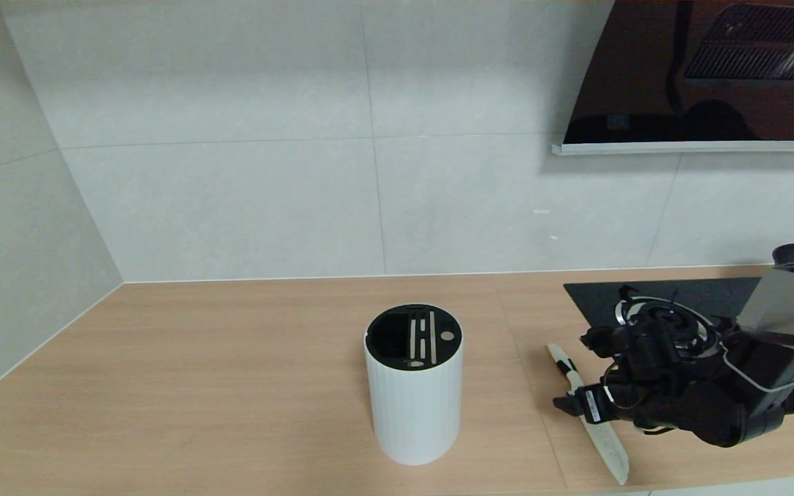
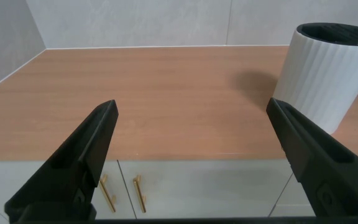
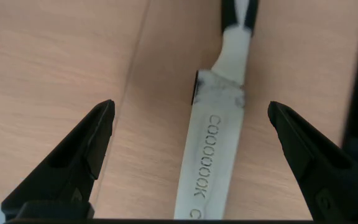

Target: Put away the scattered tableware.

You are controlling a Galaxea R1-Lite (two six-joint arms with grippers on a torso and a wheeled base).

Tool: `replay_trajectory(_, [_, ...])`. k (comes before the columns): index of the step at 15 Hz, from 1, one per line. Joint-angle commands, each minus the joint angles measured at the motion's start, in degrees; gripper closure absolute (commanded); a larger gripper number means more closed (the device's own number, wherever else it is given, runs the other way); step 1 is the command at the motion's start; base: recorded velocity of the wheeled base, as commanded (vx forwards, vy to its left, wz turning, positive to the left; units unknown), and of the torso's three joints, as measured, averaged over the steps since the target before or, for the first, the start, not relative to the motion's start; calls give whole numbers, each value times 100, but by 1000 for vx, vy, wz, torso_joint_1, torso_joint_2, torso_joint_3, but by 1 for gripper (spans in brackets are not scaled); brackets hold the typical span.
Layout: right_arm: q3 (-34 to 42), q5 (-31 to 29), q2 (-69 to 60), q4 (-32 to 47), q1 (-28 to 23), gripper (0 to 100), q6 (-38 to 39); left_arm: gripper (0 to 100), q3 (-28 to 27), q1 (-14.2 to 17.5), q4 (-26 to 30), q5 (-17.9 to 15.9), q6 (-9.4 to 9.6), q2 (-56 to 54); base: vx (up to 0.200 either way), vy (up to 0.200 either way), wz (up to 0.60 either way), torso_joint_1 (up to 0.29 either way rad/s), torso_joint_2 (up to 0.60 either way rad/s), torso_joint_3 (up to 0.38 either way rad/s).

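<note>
The counter (image 1: 231, 358) and the tiled wall (image 1: 231, 138) are lit brightly and evenly from above, so only soft shadows are cast. A faint dark patch is thrown on the counter beside the white holder (image 2: 325, 68). Dark reflections are carried by the glossy range hood (image 1: 700, 76). A narrow shadow is seen along one edge of the knife (image 3: 216, 155), and the fingers (image 3: 73, 168) of the right tool (image 3: 191, 104) are rendered as near-black silhouettes.

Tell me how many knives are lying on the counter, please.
1. The white knife lies flat on the wooden counter, right of the white holder, below the open right gripper. More could be hidden inside the holder.
</note>
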Motion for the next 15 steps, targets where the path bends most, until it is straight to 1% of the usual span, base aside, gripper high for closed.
replay_trajectory(1, [-85,2,364,-11,19,0,0,0,0,2,2,4,1,2,0,0,0,0,0,0])
replay_trajectory(5, [-331,-7,601,-20,-25,0,149,0,0,2,2,4,1,2,0,0,0,0,0,0])
replay_trajectory(9, [-489,-428,680,-11,-61,0,325,0,0,2,2,13,-8,2,0,0,0,0,0,0])
replay_trajectory(15, [-586,-508,794,-3,-122,0,334,0,0,2,2,4,1,2,0,0,0,0,0,0])
